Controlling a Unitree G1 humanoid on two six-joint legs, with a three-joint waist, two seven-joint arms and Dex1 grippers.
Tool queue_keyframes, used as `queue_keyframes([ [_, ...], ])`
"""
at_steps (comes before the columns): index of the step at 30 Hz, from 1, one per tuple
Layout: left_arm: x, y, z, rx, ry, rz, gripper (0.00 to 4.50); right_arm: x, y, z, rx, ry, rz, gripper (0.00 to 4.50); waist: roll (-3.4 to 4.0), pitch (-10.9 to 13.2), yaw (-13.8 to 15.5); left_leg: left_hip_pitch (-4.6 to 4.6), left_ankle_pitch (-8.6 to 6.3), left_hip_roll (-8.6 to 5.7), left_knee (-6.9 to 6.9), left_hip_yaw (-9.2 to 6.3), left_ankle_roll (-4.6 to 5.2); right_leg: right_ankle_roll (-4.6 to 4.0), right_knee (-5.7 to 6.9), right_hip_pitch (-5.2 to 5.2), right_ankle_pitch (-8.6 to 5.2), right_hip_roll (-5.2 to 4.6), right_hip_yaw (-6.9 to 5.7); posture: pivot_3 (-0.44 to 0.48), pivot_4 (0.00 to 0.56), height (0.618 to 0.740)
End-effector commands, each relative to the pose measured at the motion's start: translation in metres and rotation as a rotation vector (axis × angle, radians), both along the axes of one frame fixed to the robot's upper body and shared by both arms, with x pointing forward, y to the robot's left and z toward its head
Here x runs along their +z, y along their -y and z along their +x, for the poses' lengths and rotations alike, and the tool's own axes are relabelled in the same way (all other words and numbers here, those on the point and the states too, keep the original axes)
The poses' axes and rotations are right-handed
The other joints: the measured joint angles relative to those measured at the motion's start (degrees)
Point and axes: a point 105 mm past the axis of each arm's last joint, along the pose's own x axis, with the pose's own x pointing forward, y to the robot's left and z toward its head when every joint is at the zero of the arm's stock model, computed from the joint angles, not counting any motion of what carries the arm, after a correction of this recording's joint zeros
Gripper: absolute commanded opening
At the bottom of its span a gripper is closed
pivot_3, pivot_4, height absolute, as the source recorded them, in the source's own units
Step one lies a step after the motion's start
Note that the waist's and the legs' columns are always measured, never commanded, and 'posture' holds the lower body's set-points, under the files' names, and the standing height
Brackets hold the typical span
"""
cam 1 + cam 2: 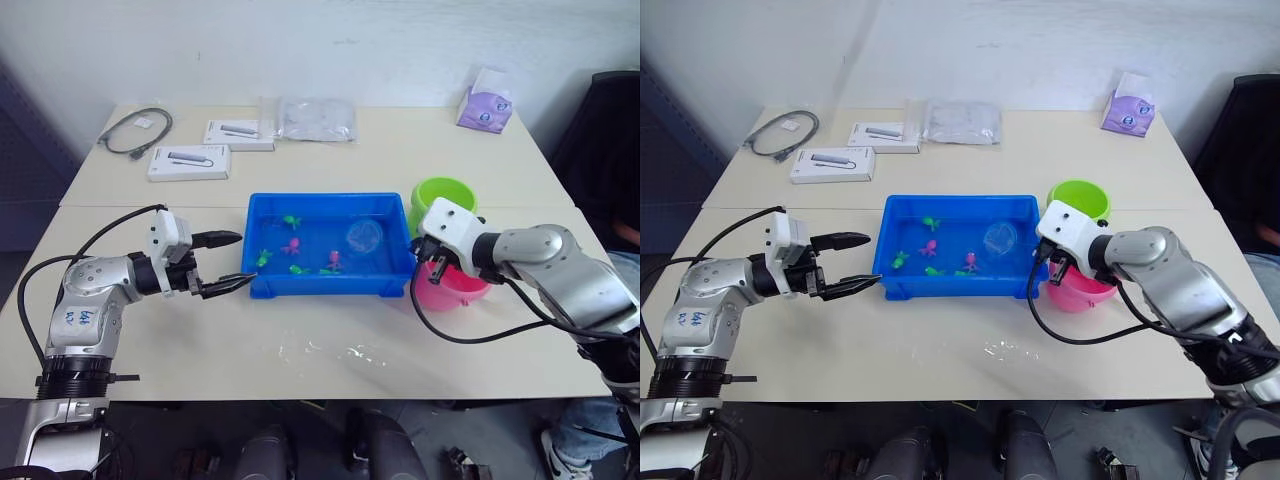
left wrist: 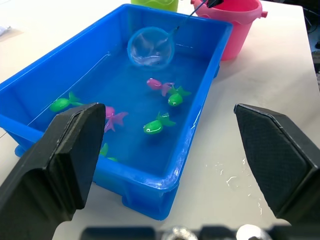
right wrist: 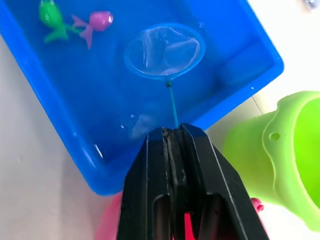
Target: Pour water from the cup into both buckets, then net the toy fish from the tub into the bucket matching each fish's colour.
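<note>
Cream laminate makes up the tabletop (image 1: pixel 330 350), and near its middle sits the blue tub (image 1: pixel 262 285), holding shallow water. Just right of the tub stand the two buckets, the lime green bucket (image 1: pixel 442 193) farther back and the pink bucket (image 1: pixel 455 290) nearer, touching or almost touching each other.

Over the pink bucket's rim the right gripper (image 3: pixel 173 135) is clenched on the thin dark handle of the net (image 3: pixel 163 51), and the pale blue hoop hangs over the far right part of the tub with nothing in it that I can see. The left gripper (image 1: pixel 225 262) waits released, jaws wide apart, just off the tub's left wall and holding nothing.

Smallest of all are the toy fish (image 2: pixel 158 124), green and pink ones scattered through the left and middle of the tub, some close to the hoop. A pink fish (image 2: pixel 154 83) lies closest to it, with a green fish (image 2: pixel 175 98) just beside that.

I judge the netting step is in hand. To do it well, the hoop should dip under the water, come at one fish from below and behind, and lift level so the fish stays in. Taking the pink one alone matters, since its green neighbour could ride along into the wrong bucket. A slow lift should keep water off the tabletop, where drops already lie in front of the tub.
</note>
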Motion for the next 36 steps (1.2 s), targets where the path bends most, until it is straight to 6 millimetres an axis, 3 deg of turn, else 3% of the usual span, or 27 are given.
queue_keyframes([
  [1, 0.006, 0.003, -0.001, -0.011, 0.035, 0.001, 4.42, 0.008, -0.012, 0.004, 0.077, 0.044, -0.053, 0.00, 0.00, 0.00, -0.05, 0.00, 0.00, 0.00, 0.00, 0.01, -0.01, 0.00, 0.01, -0.01, 0.00, 0.01, 0.00, 0.000, 0.150, 0.740],
  [16, 0.010, 0.007, -0.002, -0.019, 0.043, 0.003, 4.42, 0.004, -0.037, 0.004, 0.127, -0.078, 0.052, 0.00, 0.00, 0.00, -0.01, -0.02, 0.00, 0.02, 0.00, -0.02, -0.03, 0.00, 0.02, -0.01, 0.00, 0.02, -0.04, 0.000, 0.150, 0.740],
  [36, 0.012, 0.015, -0.003, -0.029, 0.043, -0.010, 4.42, 0.019, -0.019, -0.007, -0.011, -0.170, 0.344, 0.00, 0.00, 0.00, 0.02, -0.05, -0.01, 0.02, -0.01, -0.07, -0.04, 0.00, 0.01, -0.01, 0.00, 0.01, -0.02, 0.000, 0.150, 0.740],
])
